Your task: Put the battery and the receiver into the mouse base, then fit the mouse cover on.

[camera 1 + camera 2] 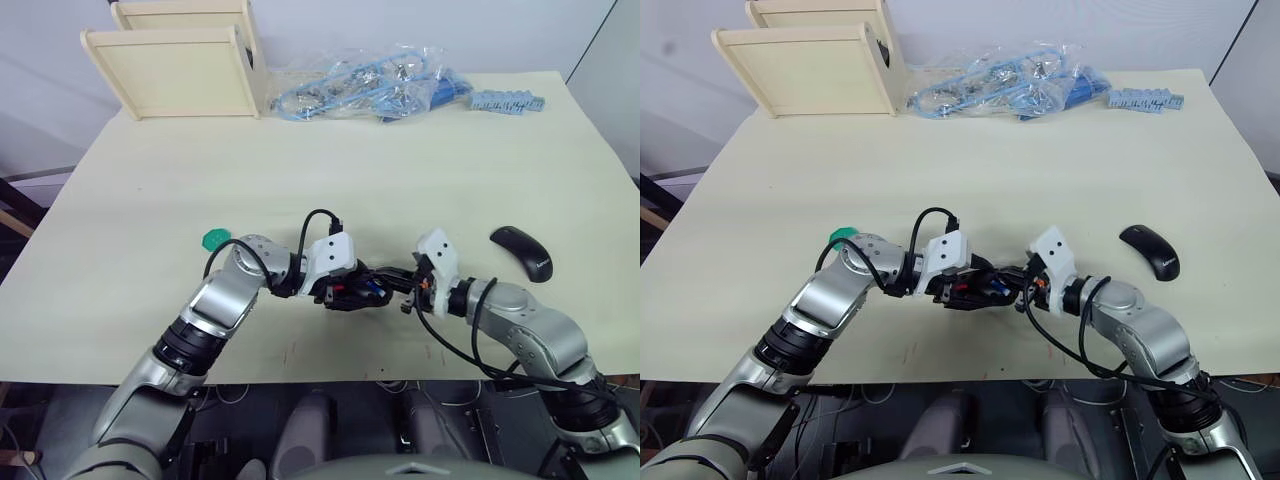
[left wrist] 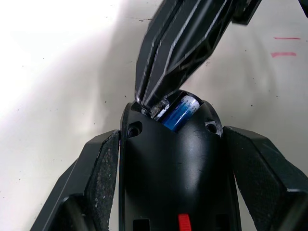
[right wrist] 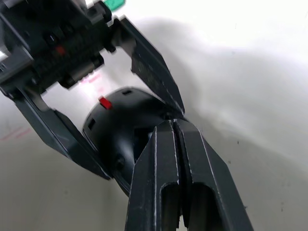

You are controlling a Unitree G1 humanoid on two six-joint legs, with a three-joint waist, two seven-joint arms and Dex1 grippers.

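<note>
We see the left claw [image 2: 168, 159] clamped on the mouse base [image 2: 173, 163], the battery [image 2: 180, 113] lying inside. The right claw [image 3: 176, 132], fingers together, presses there; the mouse cover [image 1: 522, 252] rests apart on the counter [image 1: 400, 170].

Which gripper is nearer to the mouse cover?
Right. The right gripper is at the table's middle, beside the mouse cover; the left gripper holds the mouse base just to its left.

Bright even overhead light, soft shadows, glare on table [image 2: 57, 43], wrist cams blurry up close
</note>
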